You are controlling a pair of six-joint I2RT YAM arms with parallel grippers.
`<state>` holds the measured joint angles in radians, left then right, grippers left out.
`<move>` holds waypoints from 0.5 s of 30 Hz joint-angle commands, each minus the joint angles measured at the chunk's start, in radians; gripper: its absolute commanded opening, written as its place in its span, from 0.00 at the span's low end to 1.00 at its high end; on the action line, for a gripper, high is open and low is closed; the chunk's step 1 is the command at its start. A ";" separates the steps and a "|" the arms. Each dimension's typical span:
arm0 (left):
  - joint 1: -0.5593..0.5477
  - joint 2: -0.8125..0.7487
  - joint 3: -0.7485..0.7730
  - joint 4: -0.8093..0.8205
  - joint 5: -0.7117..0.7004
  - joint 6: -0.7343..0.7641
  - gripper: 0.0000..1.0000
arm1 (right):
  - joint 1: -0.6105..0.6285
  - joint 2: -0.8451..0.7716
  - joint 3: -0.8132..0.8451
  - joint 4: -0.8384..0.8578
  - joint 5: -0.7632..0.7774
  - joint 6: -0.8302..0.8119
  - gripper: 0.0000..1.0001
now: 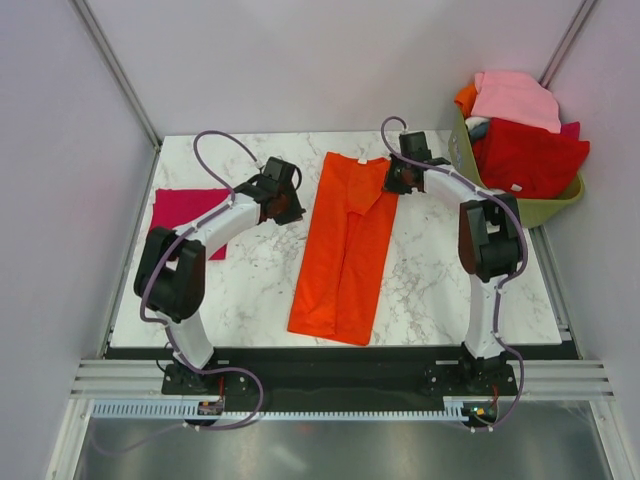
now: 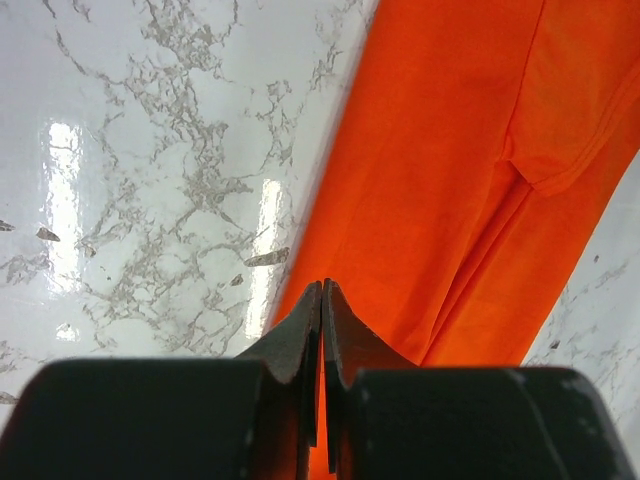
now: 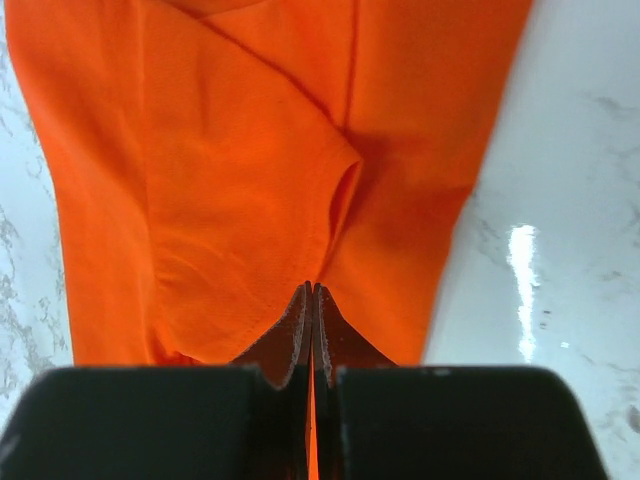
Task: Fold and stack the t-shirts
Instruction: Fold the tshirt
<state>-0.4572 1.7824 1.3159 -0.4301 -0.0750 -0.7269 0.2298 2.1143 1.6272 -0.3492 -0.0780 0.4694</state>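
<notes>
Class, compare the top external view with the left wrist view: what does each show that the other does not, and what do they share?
Only the top external view shows the folded crimson t-shirt at the left of the marble table, the green basket of clothes at far right, and the right claw. Only the left wrist view shows the left claw closely enough to see its jaws pressed together, at the orange t-shirt's edge. Both show the orange t-shirt and the marble table.
</notes>
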 commanded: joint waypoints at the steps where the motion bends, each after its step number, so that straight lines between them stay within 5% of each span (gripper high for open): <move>1: 0.011 0.011 0.031 0.025 0.011 0.053 0.06 | 0.043 0.021 0.039 0.058 -0.054 0.009 0.00; 15: 0.015 -0.072 -0.030 0.025 -0.020 0.069 0.04 | 0.066 0.193 0.129 0.013 -0.022 0.035 0.00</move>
<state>-0.4488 1.7672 1.2919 -0.4282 -0.0769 -0.6983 0.2886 2.2597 1.7000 -0.3214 -0.1181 0.5018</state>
